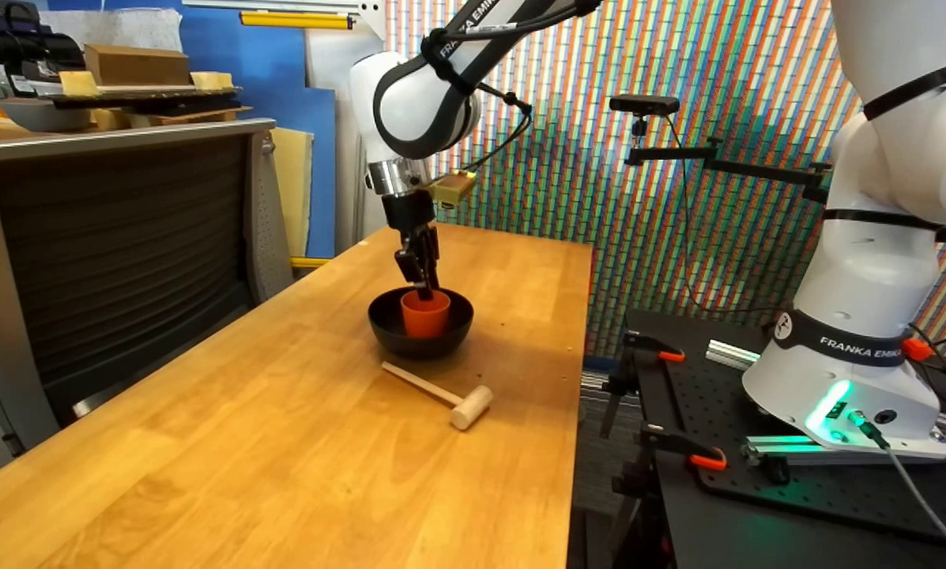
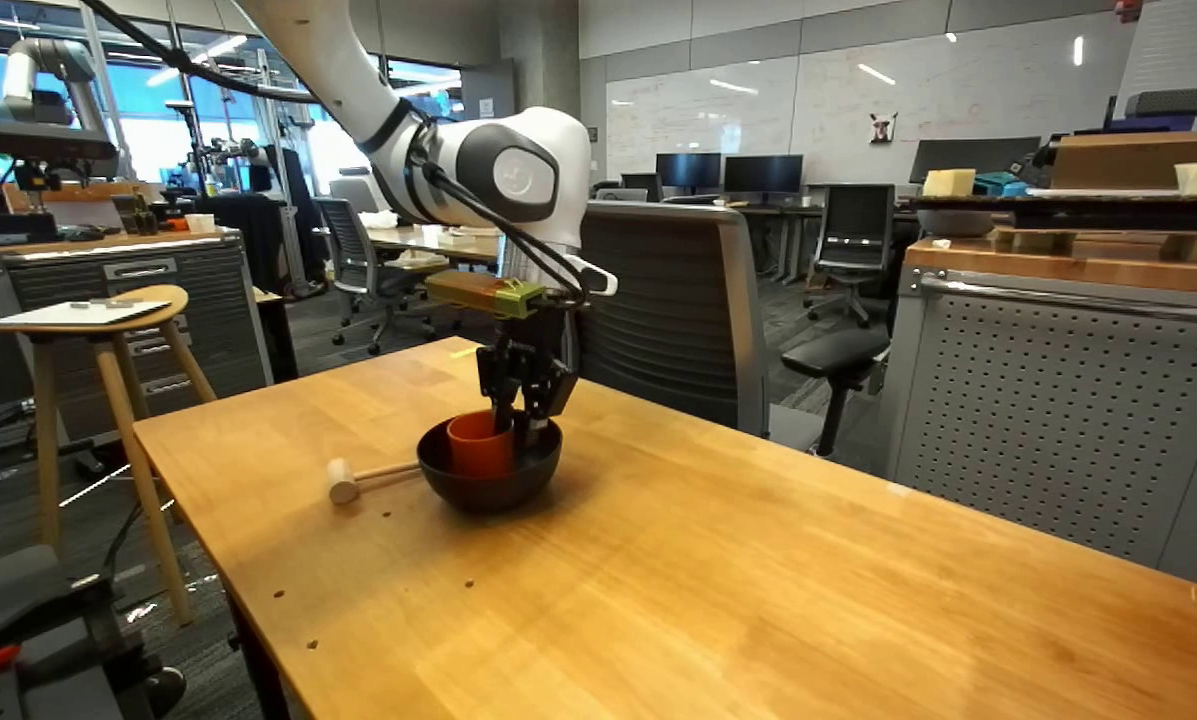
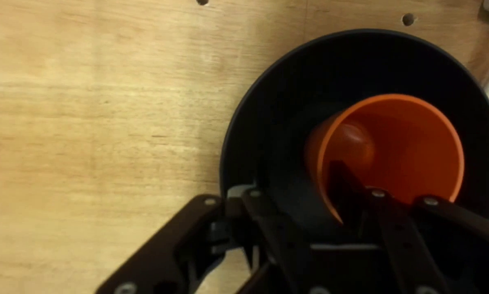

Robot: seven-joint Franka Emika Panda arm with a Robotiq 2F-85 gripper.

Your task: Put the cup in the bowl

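My pincer (image 3: 291, 181), in the wrist view, has its two fingers spread apart: one reaches inside the mouth of the orange-red cup (image 3: 416, 147), the second stands outside it, over the black bowl (image 3: 264, 118), and part of the cup's wall lies between them. Whether either finger touches that wall, I cannot tell. The cup is upright, mouth upward, inside the bowl, its rim narrower than the bowl's; the bowl rests on the wooden surface (image 1: 346, 450). Close to the bowl, in both exterior views, lies a pale wooden mallet (image 1: 469, 408), its handle end toward the bowl and its head away. In an exterior view, my white base (image 1: 860, 292) is mounted beside the surface; across from it, in an exterior view, stands a dark-backed chair (image 2: 658, 310). Farther back are a grey cabinet (image 2: 1068, 430) with a perforated side and, beyond, a large whiteboard (image 2: 758, 110).
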